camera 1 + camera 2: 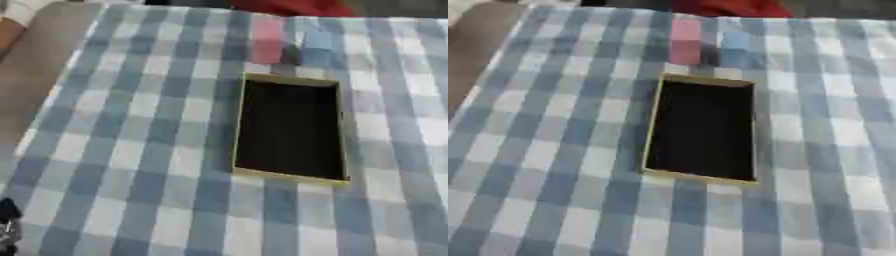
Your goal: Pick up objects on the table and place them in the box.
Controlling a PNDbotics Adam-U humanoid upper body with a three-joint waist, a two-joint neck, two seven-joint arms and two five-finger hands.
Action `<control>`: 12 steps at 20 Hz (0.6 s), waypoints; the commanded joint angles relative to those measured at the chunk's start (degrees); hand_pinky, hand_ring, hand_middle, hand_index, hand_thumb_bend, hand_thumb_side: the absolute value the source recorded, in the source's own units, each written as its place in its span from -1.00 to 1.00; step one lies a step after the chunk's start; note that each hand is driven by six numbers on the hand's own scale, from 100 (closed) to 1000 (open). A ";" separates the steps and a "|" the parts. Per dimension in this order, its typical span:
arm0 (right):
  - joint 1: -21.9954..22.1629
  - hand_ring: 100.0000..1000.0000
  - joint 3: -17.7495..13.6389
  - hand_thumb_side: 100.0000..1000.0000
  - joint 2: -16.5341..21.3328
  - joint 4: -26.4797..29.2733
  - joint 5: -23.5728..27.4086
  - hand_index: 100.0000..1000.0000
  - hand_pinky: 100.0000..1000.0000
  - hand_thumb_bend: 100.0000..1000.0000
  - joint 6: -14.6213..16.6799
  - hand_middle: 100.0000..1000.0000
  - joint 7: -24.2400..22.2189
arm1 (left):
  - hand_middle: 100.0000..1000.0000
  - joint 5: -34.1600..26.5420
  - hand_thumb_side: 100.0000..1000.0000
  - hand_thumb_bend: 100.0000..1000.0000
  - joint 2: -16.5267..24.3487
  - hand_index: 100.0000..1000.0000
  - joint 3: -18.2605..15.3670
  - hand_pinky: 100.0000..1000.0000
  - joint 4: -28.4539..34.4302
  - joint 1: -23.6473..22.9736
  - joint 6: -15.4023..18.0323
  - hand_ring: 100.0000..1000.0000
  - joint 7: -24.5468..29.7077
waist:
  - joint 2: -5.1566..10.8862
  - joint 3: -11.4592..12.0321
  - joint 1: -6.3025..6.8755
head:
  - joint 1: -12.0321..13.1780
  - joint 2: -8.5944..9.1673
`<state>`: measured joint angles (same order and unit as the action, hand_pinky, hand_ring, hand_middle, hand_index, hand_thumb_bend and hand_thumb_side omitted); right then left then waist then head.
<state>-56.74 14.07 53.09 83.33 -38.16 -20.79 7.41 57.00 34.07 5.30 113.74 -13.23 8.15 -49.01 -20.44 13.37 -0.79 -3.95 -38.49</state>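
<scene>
Pink block [267,41] and blue block [318,46] sit behind box [238,135], well apart from left hand [8,225] at lower-left corner; finger state can't tell.

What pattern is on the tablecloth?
Blue, grey and white checks on the tablecloth, clearest in the right eye view.

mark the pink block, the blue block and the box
Pink rectangular block [267,40], left eye view, front face.
Light blue rectangular block [317,46], left eye view, front face.
Yellow-rimmed open box with dark inside [292,175], left eye view, near rim.
</scene>
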 commanded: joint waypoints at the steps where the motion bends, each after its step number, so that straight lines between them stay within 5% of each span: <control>1: -3.04 0.69 0.20 0.91 -1.34 -3.68 -2.81 0.81 0.75 -0.58 1.59 0.64 -2.49 | -0.04 -0.43 -0.26 -1.00 0.15 0.33 -0.27 0.23 0.85 -0.38 1.12 0.20 -0.86 | 0.79 0.21 0.10 | -0.27 0.16; 12: -7.97 0.76 0.26 0.76 -6.89 -18.19 -11.74 0.85 0.79 -0.61 10.18 0.71 -11.41 | -0.04 -1.68 -0.23 -1.00 -1.58 0.33 -0.31 0.24 0.85 -0.32 4.07 0.21 -2.79 | -0.23 0.41 0.53 | -4.26 0.64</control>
<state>-63.25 14.61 45.51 66.28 -48.60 -11.54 -3.03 55.64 31.79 5.42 113.74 -13.55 11.69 -51.53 -21.61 13.76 -0.46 -7.75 -38.46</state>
